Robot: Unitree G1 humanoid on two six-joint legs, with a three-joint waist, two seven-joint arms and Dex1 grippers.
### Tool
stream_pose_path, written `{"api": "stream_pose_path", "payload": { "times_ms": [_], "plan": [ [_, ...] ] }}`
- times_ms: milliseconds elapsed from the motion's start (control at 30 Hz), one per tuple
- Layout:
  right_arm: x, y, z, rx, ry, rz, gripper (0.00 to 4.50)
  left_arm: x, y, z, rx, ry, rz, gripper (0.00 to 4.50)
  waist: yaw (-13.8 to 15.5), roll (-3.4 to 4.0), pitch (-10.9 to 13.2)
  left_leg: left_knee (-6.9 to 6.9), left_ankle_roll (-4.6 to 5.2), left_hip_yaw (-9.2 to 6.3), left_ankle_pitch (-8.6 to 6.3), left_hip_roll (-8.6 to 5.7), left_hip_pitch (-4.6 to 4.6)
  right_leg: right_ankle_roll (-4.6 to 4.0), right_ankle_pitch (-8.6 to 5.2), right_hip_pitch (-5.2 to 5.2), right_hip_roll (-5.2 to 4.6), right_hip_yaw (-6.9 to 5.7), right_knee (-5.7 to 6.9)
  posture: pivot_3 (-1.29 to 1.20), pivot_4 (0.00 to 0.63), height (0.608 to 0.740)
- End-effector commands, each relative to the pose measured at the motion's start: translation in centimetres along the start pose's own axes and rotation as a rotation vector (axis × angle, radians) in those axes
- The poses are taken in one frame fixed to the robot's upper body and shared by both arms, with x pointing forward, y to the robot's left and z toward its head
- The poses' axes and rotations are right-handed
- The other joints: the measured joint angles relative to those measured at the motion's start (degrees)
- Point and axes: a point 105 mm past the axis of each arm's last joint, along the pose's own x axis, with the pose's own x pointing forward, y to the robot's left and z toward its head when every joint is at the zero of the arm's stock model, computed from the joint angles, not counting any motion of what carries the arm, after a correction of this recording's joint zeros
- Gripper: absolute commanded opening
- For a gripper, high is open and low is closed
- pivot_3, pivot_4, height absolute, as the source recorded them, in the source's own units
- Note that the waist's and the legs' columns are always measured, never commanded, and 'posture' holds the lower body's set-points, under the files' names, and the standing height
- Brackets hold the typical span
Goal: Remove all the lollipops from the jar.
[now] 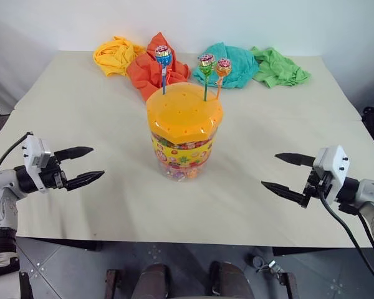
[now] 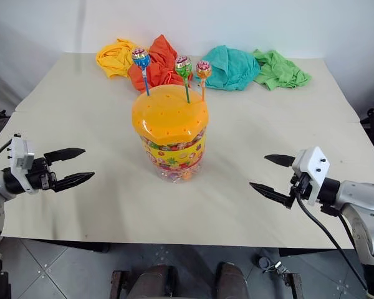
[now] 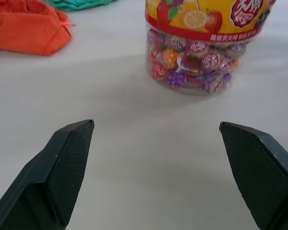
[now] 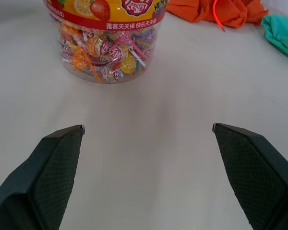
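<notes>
Left gripper (image 1: 84,166): you see it at the lower left of the head view, jaws spread wide with nothing between them, hovering over the table (image 1: 68,112) well apart from the jar.
Right gripper (image 1: 285,174): you see it at the lower right of the same view, jaws equally wide and empty, pointing in toward the centre.
Jar (image 1: 182,134): you find it upright at mid-frame between the two grippers, its orange lid (image 1: 184,113) on.
Lollipops: you can count three standing in the lid's holes; the blue lollipop (image 1: 163,55) stands toward the left, the green lollipop (image 1: 206,61) and the orange lollipop (image 1: 223,65) close together toward the right.
Cloths: along the top of the frame lie a yellow cloth (image 1: 115,55), an orange cloth (image 1: 151,68), a teal cloth (image 1: 234,62) and a green cloth (image 1: 278,68).
Left wrist view: your two black fingers (image 3: 62,177) rise from the bottom corners, far apart, over bare table; the jar's clear wall with wrapped candies sits at upper right, the orange cloth at upper left.
Right wrist view: your fingers (image 4: 53,172) again stand wide and empty; the jar sits at upper left, the orange cloth at the top right.
</notes>
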Motion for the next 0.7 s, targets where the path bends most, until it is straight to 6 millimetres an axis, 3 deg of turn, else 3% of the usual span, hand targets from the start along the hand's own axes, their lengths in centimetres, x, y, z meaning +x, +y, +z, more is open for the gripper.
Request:
{"api": "stream_pose_path", "payload": {
  "times_ms": [33,400,700],
  "plan": [
    [0.2,0.2,1.2,-0.030,-0.036,0.012,4.50,0.2,0.3,0.7,-0.001,-0.020,0.003,4.44,-0.07,0.00,0.00,0.00,0.00,0.00,0.00,0.00,0.00,0.00,0.00,0.00,0.00,0.00,0.00,0.00,0.150,0.740],
    [-0.1,-0.2,1.6,-0.033,-0.043,0.002,4.50,0.8,0.9,1.7,-0.051,-0.018,0.051,4.44,-0.06,0.00,0.00,0.05,0.00,0.00,-0.01,0.01,0.00,0.00,0.00,0.00,0.00,0.01,0.03,0.00,0.150,0.740],
    [-0.4,0.4,6.8,-0.046,-0.164,0.051,4.50,0.1,1.3,7.3,0.119,-0.091,-0.024,4.44,0.01,0.00,0.01,0.19,0.02,-0.03,-0.06,0.03,-0.07,0.00,0.00,0.00,0.03,0.00,0.04,0.00,0.150,0.740]
  ]
}}
